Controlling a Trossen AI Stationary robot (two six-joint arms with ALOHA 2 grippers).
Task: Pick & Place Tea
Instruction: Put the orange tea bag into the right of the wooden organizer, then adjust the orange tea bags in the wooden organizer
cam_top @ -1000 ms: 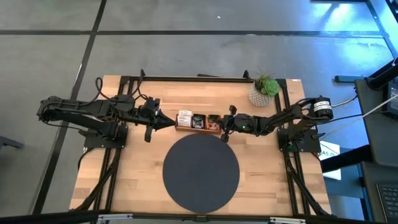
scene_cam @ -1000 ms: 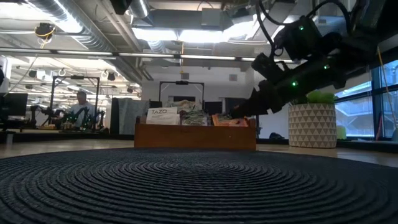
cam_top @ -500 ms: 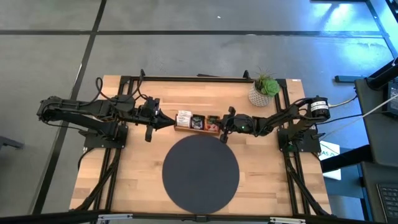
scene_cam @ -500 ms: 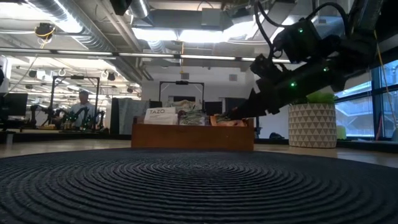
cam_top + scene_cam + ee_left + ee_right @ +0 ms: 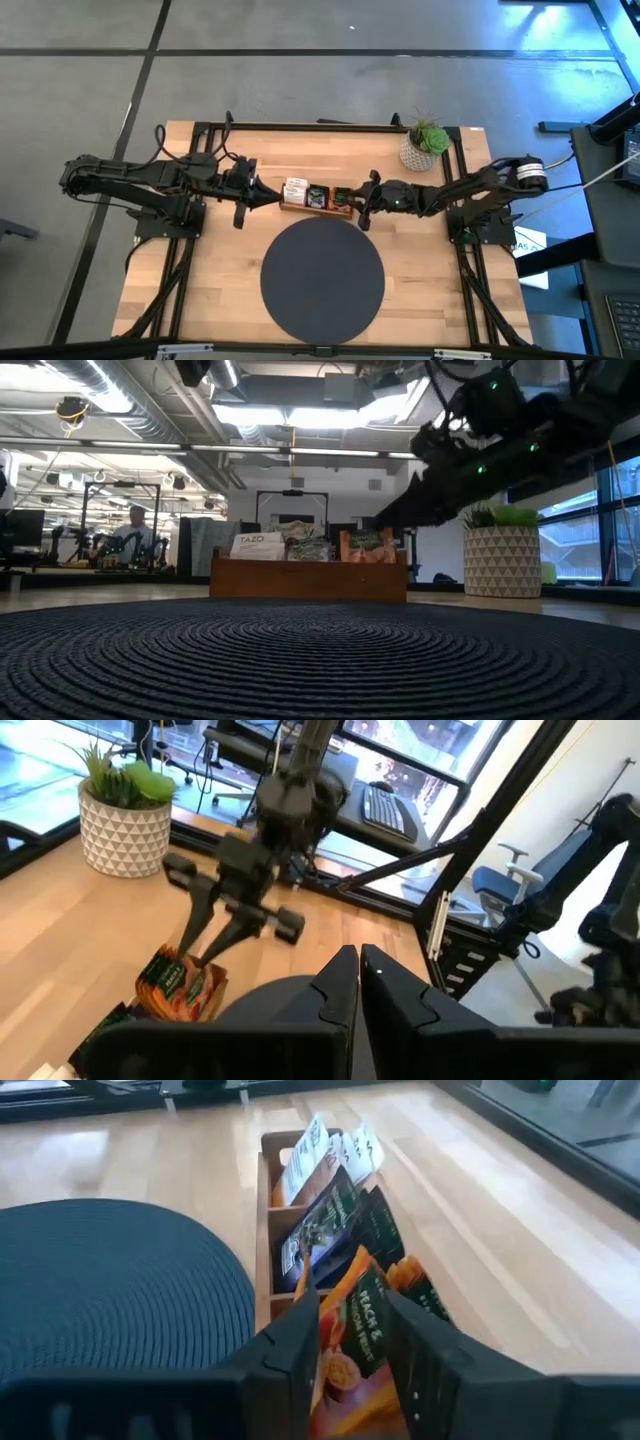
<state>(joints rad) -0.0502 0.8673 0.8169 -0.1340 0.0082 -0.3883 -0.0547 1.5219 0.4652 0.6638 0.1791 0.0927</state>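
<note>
High view: we see right gripper [image 5: 356, 203] at tray [image 5: 296, 207] end, left gripper [image 5: 268, 197] raised opposite, not touching it. Right wrist view: jaws apart, straddling orange sachet [image 5: 352, 1342], unclamped. Left wrist view: fingers together

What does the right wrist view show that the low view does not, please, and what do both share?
Only the right wrist view: the right pincer open astride an orange sachet, and the tray compartments from above. Only the low view: the plant pot, a distant person, and a white sachet's printed face. Both: the wooden tray, upright sachets, and the dark round mat.
</note>
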